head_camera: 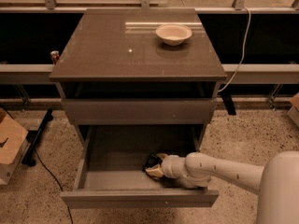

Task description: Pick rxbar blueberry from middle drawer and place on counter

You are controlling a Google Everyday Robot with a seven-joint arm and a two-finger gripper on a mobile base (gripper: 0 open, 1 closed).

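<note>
The middle drawer [117, 174] is pulled out at the cabinet's bottom. My gripper [155, 166] reaches into it from the right, low over the drawer floor near the front right. A small dark wrapper, the rxbar blueberry [151, 161], lies at the gripper's tip, mostly covered by it. The white arm [224, 169] stretches in from the lower right. The counter [117, 50] is the glossy grey-brown top of the cabinet.
A white bowl [173, 33] stands on the counter's far right. A closed drawer front [138, 111] sits above the open drawer. A cardboard box [9, 143] and a black cable lie on the floor at left. A white cable hangs at right.
</note>
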